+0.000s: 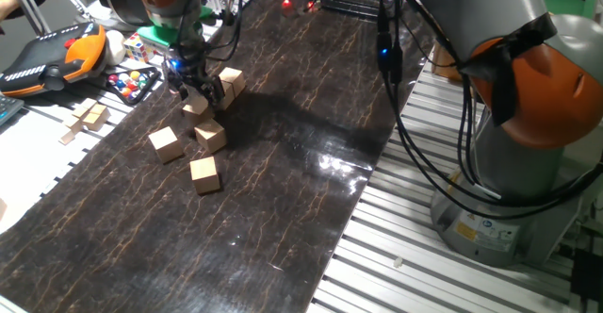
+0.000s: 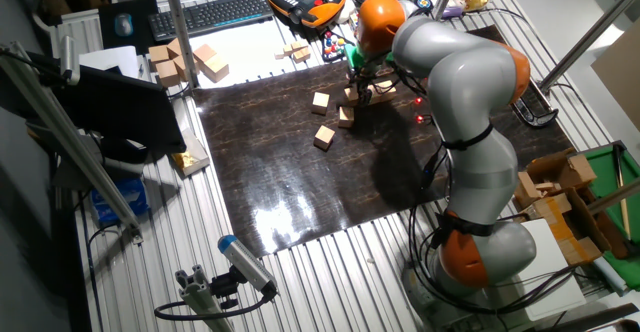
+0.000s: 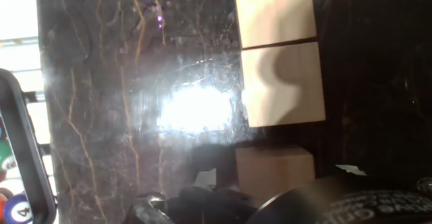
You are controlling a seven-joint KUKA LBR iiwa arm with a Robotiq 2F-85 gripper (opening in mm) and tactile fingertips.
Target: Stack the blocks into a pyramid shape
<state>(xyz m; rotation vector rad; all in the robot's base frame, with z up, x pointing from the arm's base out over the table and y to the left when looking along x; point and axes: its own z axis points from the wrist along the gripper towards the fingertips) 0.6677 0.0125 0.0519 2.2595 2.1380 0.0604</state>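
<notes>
Barely begun — three small light-tan wooden cubes point(image 1: 191, 153) lie loose on the dark marbled mat point(image 1: 283, 181), others beside the two-finger gripper point(image 1: 200, 94); nothing visibly stacked, jaws open — holding nothing

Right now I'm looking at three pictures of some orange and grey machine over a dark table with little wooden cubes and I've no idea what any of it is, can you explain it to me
The machine is a robot arm with grey and orange joints. At its end is a gripper, a hand with two fingers.

Two pictures come from fixed cameras looking at the table from different sides. The third, blurry one comes from a camera on the hand itself, looking along the fingers.

On the dark marbled mat lie small tan wooden blocks. Three sit loose and apart; others are bunched under the gripper. The gripper is down among those, but it is open and not holding one.

Off the mat, more wooden pieces, a tray of coloured balls and an orange and black handheld controller.
</notes>
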